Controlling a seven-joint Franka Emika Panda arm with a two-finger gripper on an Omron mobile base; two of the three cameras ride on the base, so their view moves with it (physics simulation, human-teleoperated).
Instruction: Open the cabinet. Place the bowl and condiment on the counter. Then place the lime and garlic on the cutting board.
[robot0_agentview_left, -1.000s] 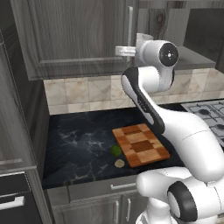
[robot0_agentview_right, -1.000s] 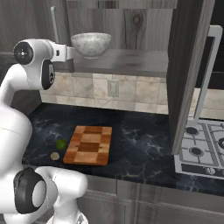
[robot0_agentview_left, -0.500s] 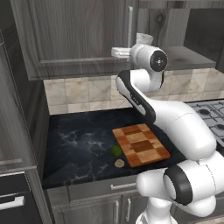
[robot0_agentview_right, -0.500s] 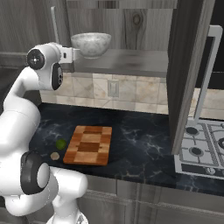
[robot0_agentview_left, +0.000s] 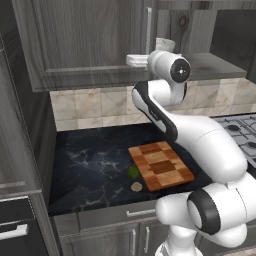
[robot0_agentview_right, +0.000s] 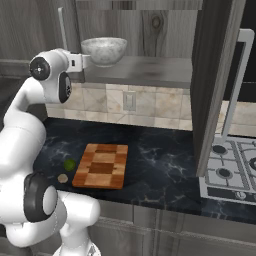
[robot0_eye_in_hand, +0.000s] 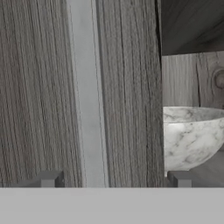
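**A:** Status on the dark grey wood-grain wall cabinet (robot0_agentview_right: 215, 75)?

**B:** Half open. Right door is swinging out, edge-on at the right of the right base view. Left door (robot0_agentview_left: 85, 40) is sitting closed, upper left of the left base view. The wide round white-grey speckled bowl (robot0_agentview_right: 104, 51) is sitting on the grey wooden shelf (robot0_agentview_right: 150, 70), top centre of the right base view. Not spotting the blue-lidded jar.

**A:** Fruit?

**B:** The small round green lime (robot0_agentview_left: 132, 172) and the small beige garlic lump (robot0_agentview_left: 136, 186) are lying on the black marble tabletop (robot0_agentview_left: 95, 165), just beside the left edge of the checkered wooden cutting board (robot0_agentview_left: 161, 165), not on it. So my read: nothing is placed yet.

**A:** Claw?

**B:** The claw (robot0_eye_in_hand: 114, 178) is standing wide open, gripping nothing. In the hand view the left door's long silver bar handle (robot0_eye_in_hand: 87, 92) is running top to bottom between the fingertips (robot0_eye_in_hand: 50, 178), nearer the left one. Bowl is showing at the right edge, past the door's edge, behind the right tip.
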